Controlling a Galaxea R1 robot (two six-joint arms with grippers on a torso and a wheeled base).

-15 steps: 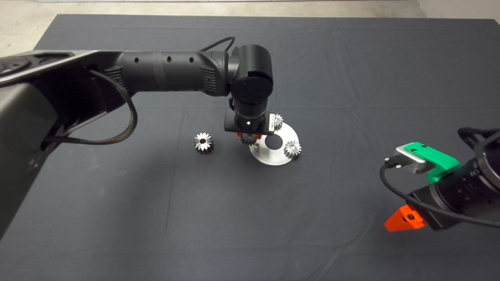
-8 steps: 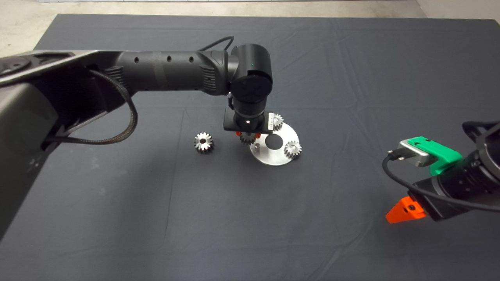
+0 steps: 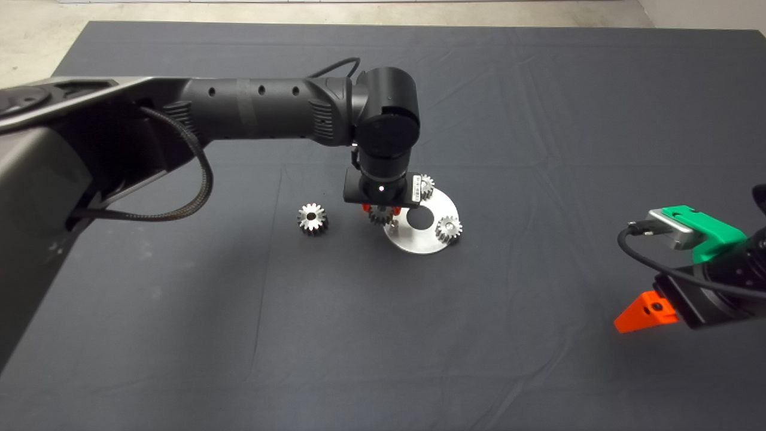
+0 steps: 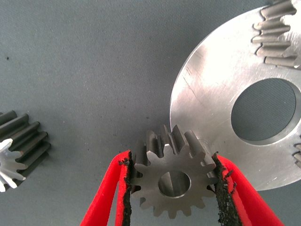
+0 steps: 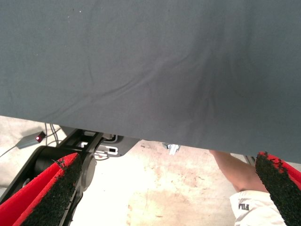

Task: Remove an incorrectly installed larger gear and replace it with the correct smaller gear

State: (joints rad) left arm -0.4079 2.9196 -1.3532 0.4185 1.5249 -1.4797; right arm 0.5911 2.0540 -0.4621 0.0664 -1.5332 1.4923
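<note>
The left gripper (image 4: 171, 188), at frame centre, clamps its frayed black pads on a small pale-silver short-toothed gear (image 4: 173, 178) at the edge of the brushed round steel plate (image 3: 426, 239); the darker star-toothed gear (image 3: 312, 218) lies left on the mat-covered worktop (image 3: 538, 120); the right gripper (image 5: 164, 188) waits lower right, jaws spread.

Smaller gear (image 3: 380, 214) (image 4: 173, 181): pale silver, short teeth, round open bore. It is held level, flat face up, between the two red fingers (image 4: 106, 197) of the left end effector (image 4: 171, 160), at the rim of the round steel plate (image 3: 428, 242) (image 4: 202, 108).

Larger gear (image 3: 311, 218) (image 4: 14, 150): shiny, with pointed star-like teeth and a dark bore. It lies flat on the mat, apart from the plate, to the left of the held gear.
</note>
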